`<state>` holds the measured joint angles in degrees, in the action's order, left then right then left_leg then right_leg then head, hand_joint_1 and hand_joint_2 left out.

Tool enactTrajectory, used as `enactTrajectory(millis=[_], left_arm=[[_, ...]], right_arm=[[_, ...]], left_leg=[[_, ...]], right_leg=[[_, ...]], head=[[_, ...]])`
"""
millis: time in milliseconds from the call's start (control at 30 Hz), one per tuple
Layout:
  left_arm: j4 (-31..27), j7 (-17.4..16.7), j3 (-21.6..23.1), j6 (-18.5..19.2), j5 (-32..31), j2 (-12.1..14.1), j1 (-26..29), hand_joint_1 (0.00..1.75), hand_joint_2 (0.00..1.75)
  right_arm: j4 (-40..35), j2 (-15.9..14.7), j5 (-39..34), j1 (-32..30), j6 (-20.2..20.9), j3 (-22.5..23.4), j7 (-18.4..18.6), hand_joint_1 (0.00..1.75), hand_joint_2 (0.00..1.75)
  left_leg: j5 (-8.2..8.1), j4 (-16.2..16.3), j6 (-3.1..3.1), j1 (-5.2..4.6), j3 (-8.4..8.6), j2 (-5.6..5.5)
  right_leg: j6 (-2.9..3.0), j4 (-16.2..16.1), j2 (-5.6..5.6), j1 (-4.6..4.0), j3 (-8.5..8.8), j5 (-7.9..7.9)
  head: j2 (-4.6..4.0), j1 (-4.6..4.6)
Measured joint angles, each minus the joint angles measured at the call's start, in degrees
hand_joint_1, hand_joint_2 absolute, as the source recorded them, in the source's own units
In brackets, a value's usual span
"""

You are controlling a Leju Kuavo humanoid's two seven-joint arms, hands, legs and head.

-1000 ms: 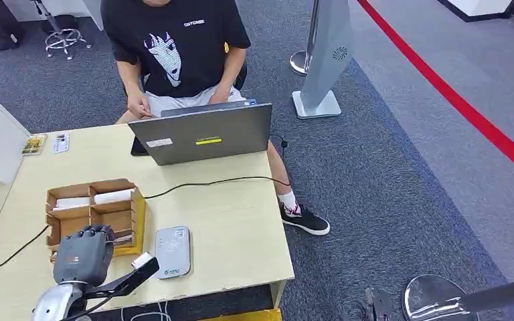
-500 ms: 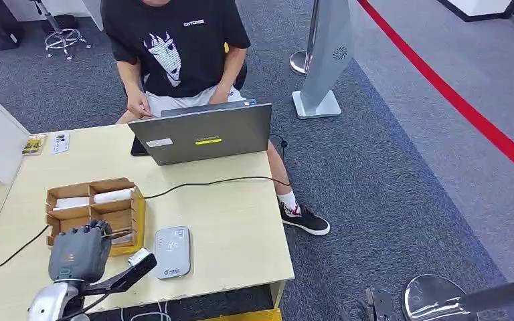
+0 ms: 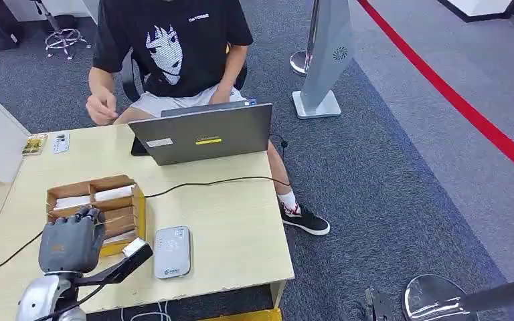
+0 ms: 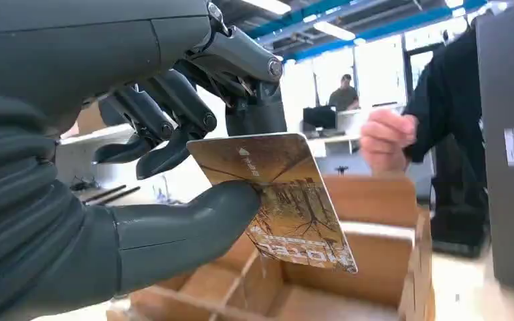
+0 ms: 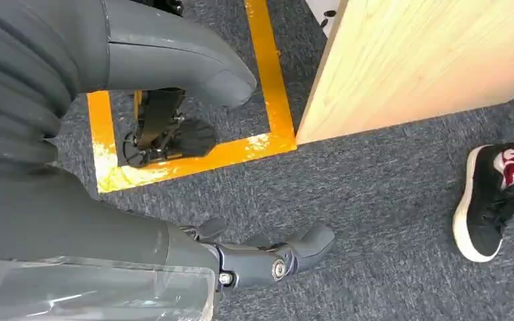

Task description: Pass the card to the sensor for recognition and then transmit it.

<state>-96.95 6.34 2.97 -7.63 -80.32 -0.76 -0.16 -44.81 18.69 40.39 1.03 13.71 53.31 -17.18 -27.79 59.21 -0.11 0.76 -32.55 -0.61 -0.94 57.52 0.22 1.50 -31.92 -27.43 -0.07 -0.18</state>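
Left hand (image 4: 140, 200) pinches card (image 4: 278, 197) — above box (image 3: 117, 210).

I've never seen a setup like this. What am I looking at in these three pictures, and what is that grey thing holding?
It is a humanoid robot seen through its own cameras. The wide picture looks down from its head at a table. On it lie a cardboard box with compartments, a small grey card reader, a laptop and a cable. A person sits behind the laptop.

The other two pictures come from cameras at the wrists. The left hand, grey with dark fingers, pinches a brown printed card between thumb and fingers, above the box. The right hand hangs beside the table over grey carpet, fingers apart, holding nothing.

The card is meant to go to the reader next.
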Motion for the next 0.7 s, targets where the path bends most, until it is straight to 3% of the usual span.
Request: enactTrajectory(millis=[467,567,700], left_arm=[[-8.4,-2.0,1.9,4.6,0.4,1.8,-5.2,1.75,1.75],[-5.4,-4.8,1.1,6.7,-2.0,5.0,-7.6,1.75,1.75],[0.4,-2.2,-2.5,4.7,-2.3,8.4,-10.6,1.75,1.75]], right_arm=[[0.9,0.0,0.3,0.1,-0.7,-0.1,0.0,0.0,1.75],[1.0,0.0,-0.2,0.1,-0.8,-0.6,0.0,0.0,1.75],[1.3,0.0,-0.3,0.2,-0.9,-1.6,0.0,0.0,1.75]], left_leg=[[0.02,0.0,0.01,0.0,-0.01,-0.01],[0.03,0.0,0.0,0.02,0.02,0.04],[0.13,0.0,-0.11,0.07,0.04,0.08]], right_leg=[[-0.01,0.0,0.0,0.0,0.01,0.04],[0.01,0.0,0.03,-0.01,0.0,0.05],[0.12,0.0,0.07,-0.04,-0.06,0.12]], head=[[0.0,-0.02],[0.0,-0.02],[0.0,-0.02]])
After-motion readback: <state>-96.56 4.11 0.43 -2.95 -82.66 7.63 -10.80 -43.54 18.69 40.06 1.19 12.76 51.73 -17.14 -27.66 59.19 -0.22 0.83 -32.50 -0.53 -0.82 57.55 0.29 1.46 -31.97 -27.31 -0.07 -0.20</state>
